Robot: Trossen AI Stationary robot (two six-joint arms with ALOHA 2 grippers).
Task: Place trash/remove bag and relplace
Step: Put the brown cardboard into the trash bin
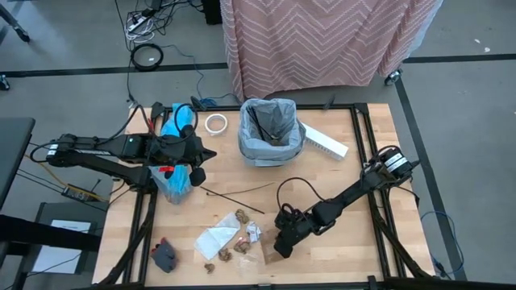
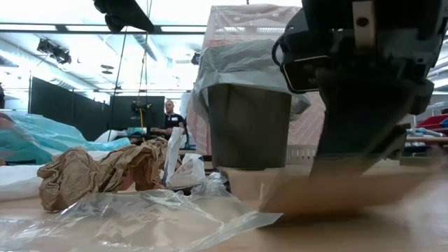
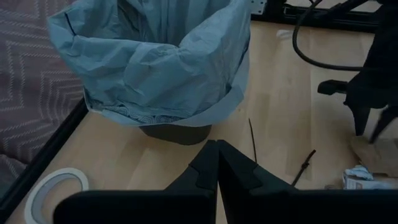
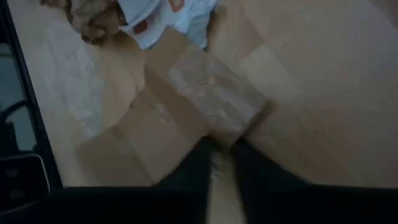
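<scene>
Right tool (image 1: 284, 242): near desk (image 1: 371, 201) front edge, clenched on cardboard scrap (image 4: 205, 106). Left tool (image 1: 203, 161): fingers together, empty, near left edge. Grey bag (image 1: 271, 129): lines bin, toward back edge. Wads (image 2: 91, 175): beside scrap.

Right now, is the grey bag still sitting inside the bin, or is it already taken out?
It is inside. The grey bag lines the upright bin, with its edge folded down over the rim. A thin dark stick leans inside it.

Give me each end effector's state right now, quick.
Left end effector: shut, empty, beside the bin.
Right end effector: shut on the cardboard scrap, low at the table.
</scene>
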